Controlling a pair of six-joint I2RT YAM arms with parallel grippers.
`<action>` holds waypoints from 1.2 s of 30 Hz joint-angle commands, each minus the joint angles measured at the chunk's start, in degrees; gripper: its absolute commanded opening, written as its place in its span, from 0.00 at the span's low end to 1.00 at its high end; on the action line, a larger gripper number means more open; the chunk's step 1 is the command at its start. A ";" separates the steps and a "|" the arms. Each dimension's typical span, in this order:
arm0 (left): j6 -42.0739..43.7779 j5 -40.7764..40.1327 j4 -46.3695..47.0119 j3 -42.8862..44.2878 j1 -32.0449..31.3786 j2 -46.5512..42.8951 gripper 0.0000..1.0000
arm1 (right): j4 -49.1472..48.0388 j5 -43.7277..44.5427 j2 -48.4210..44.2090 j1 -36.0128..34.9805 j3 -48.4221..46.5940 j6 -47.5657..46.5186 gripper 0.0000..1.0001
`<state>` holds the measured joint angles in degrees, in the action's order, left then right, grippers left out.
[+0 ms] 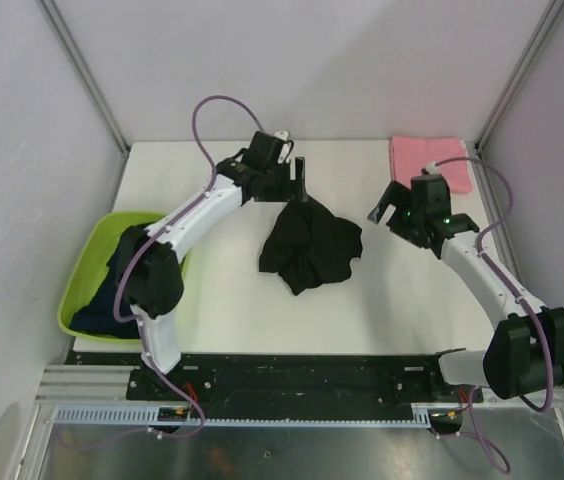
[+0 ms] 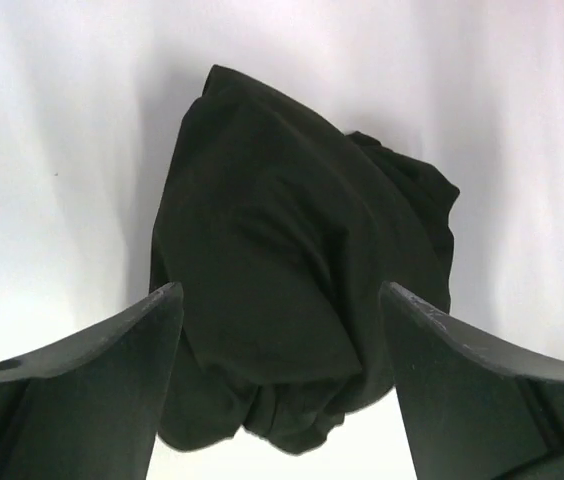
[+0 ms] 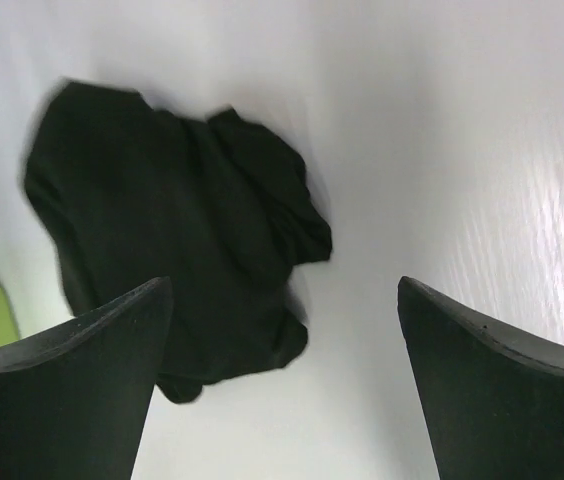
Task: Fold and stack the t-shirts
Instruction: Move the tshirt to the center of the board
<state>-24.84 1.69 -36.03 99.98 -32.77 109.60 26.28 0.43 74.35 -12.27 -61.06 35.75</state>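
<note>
Top view: my left claw (image 1: 299,183) released, jaws spread, just over far edge of crumpled black t-shirt (image 1: 310,248) on table (image 1: 232,310). My right claw (image 1: 385,206) also released, holds nothing; black t-shirt is to its left, apart. Folded pink t-shirt (image 1: 429,160) just behind right claw. Dark navy t-shirts (image 1: 112,295) in green basin (image 1: 82,275), well left of left claw.

Left wrist view: left claw (image 2: 282,290) wide open, black t-shirt (image 2: 292,200) heaped ahead, between fingers.

Right wrist view: right claw (image 3: 284,285) open, black t-shirt (image 3: 172,230) ahead, toward left finger.
</note>
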 commanded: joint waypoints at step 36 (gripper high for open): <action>0.10 -23.20 5.36 -9.10 -24.53 8.15 0.19 | -10.42 -3.48 -5.72 7.96 20.09 3.18 0.95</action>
<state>-23.77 -12.86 -31.99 90.24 -56.88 120.22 20.84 -1.45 66.98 -3.60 -41.08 37.98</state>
